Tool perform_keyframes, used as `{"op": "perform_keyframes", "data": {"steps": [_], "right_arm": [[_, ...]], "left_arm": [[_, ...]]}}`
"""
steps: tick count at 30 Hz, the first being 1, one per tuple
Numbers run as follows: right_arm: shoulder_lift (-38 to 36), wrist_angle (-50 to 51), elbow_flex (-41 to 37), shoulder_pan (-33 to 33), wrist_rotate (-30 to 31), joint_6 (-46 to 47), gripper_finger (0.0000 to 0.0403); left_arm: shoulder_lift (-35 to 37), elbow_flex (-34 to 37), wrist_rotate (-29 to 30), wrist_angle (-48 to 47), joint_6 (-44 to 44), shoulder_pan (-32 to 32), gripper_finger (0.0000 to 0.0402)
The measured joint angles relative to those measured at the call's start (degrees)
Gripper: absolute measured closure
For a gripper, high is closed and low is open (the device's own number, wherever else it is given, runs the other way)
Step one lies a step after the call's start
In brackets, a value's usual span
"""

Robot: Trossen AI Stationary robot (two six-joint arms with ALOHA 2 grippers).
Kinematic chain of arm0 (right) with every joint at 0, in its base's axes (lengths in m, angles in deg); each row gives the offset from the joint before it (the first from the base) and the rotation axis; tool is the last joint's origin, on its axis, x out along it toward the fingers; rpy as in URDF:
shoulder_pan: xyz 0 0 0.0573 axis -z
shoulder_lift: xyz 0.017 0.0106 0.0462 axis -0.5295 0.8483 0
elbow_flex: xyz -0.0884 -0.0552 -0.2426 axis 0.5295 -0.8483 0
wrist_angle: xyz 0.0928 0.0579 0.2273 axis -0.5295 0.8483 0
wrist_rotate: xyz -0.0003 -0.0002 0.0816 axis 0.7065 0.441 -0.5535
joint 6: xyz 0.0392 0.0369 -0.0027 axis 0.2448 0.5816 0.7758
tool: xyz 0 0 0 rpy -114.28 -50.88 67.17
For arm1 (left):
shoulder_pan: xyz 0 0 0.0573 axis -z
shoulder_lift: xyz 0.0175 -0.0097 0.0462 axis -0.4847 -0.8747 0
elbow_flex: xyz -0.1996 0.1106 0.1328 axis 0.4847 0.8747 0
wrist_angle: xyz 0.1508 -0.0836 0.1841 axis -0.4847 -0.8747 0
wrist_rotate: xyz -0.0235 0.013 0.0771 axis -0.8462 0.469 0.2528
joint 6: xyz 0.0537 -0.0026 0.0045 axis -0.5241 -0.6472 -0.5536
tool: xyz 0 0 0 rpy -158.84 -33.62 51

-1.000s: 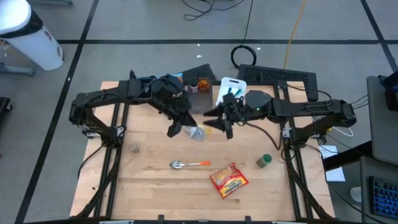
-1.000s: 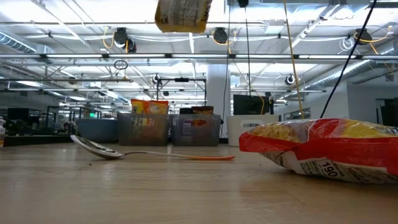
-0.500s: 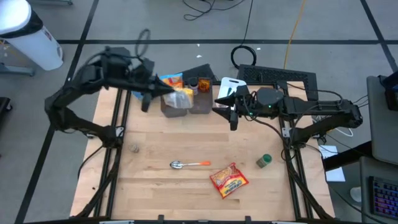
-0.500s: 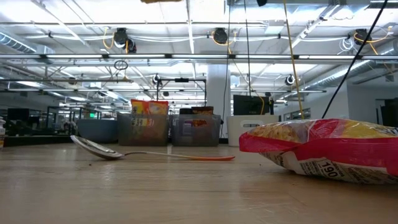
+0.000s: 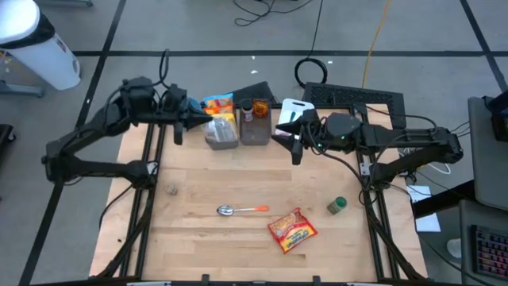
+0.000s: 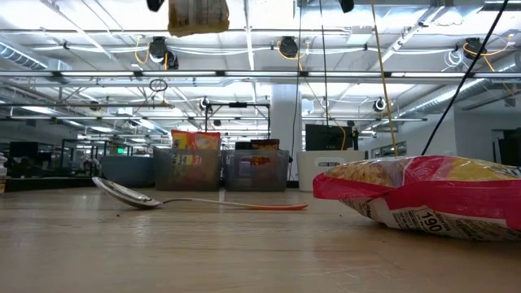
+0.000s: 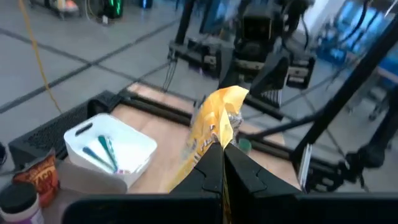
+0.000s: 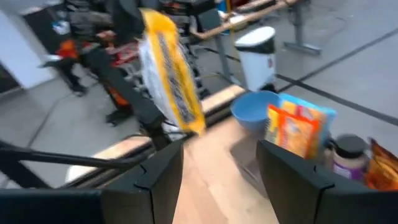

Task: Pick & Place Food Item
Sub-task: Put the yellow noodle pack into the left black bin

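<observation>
- Yellow snack bag: we see it pinched in the left gripper, raised above the clear bins at the table's far edge.
- Right gripper: we see it parted, empty, near the bins.

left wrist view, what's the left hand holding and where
The left hand is shut on a yellow snack bag, pinching its lower edge; the right hand holds nothing.

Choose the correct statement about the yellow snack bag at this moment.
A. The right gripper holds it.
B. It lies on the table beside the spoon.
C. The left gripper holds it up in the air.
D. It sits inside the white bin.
C: the left gripper is shut on the yellow snack bag, which hangs well above the table in the low view.
</observation>
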Motion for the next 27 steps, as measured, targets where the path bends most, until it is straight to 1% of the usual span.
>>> {"op": "perform_keyframes", "data": {"steps": [4, 7, 9, 12, 14, 17, 19, 20, 22, 27], "right_arm": [[-0.2, -1.7, -3.5, 0.0, 3.9, 0.6, 0.0206], [-0.4, -7.0, -7.2, 0.0, 4.3, 2.2, 0.0206], [-0.4, -11.5, -10.3, 0.0, 5.8, 3.7, 0.0206], [-0.3, -19.5, -15.3, 0.0, 8.4, 5.8, 0.0206], [-0.3, -25.8, -18.4, 0.0, 8.7, 7.2, 0.0206], [-0.3, -33.8, -23.1, 0.0, 8.8, 9.1, 0.0206], [-0.3, -37.5, -25.7, 0.0, 9.0, 10.3, 0.0206], [-0.3, -38.6, -26.7, 0.0, 10.0, 11.1, 0.0206], [-0.3, -39.3, -28.4, -0.4, 11.7, 12.5, 0.0206], [-0.3, -39.7, -30.1, -1.5, 14.1, 12.6, 0.0206]], "left_arm": [[5.3, 10.2, -0.5, 10.4, 4.2, -1.7, 0.0401], [8.7, 16.5, 0.3, 15.2, 7.1, -2.9, 0.0401], [10.7, 19.7, 2.2, 16.0, 7.8, -3.1, 0.0401], [13.4, 23.4, 5.5, 14.7, 7.7, -3.8, 0.0401], [14.3, 25.3, 5.8, 13.6, 7.3, -4.6, 0.0401], [14.7, 27.2, 5.2, 11.4, 5.6, -5.4, 0.0401], [14.5, 28.8, 4.9, 10.9, 4.4, -5.8, 0.0401], [14.3, 29.6, 4.3, 10.9, 3.8, -6.1, 0.0401], [13.8, 31.3, 1.9, 11.3, 3.0, -7.0, 0.0401], [12.3, 35.5, -4.1, 18.6, 3.8, -11.3, 0.0401]]}}
